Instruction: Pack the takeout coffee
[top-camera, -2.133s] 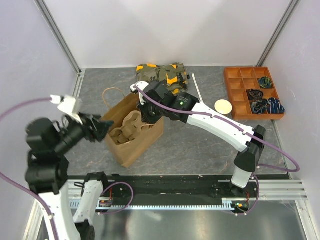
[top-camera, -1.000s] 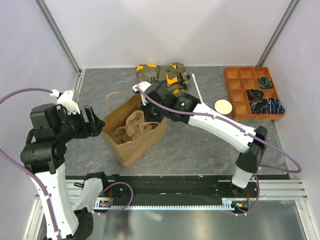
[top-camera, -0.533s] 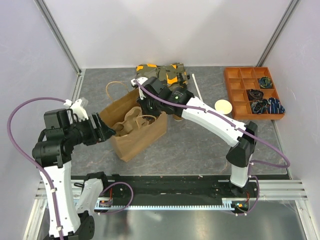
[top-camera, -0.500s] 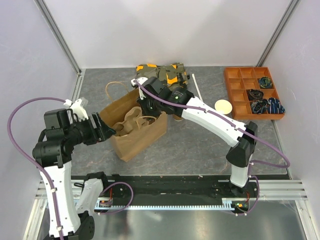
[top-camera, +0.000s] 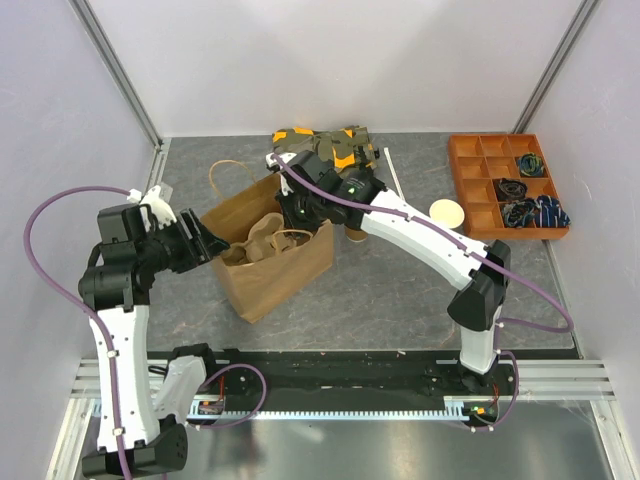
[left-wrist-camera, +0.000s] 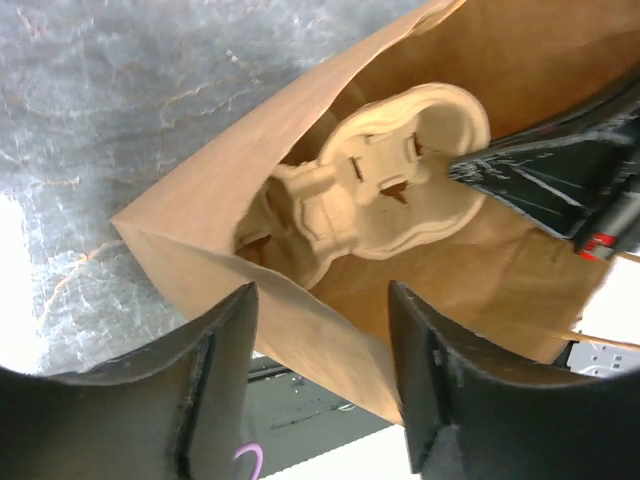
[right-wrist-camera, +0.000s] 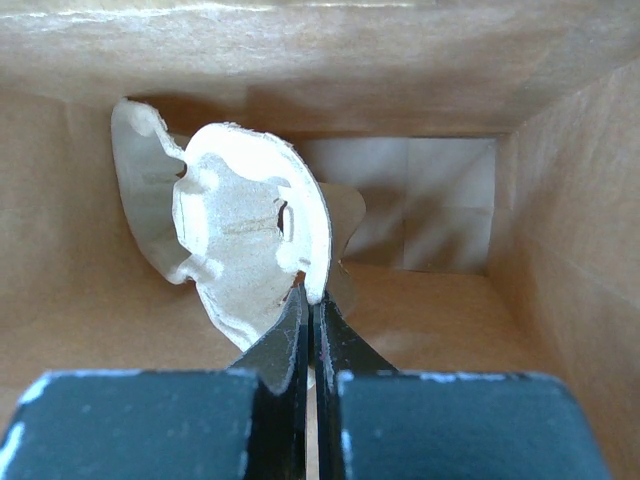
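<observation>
Advice: hold bag mouth wide so tray seats flat, cup wells up. Left end effector (left-wrist-camera: 320, 300), fingers apart, sits at creased kraft paper bag (top-camera: 285, 275) near rim, not clamped. Inside, right end effector (right-wrist-camera: 308, 300) pinches thin rim of rough moulded-pulp carrier tray (left-wrist-camera: 390, 190), which is tilted. Takeout coffee not discernible in any view.

White/blk arms (top-camera: 430, 235), purple cables (top-camera: 60, 201)

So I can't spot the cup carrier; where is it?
Top view, left of centre: the cup carrier sits inside the open paper bag, its rim pinched by the right hand.
</observation>
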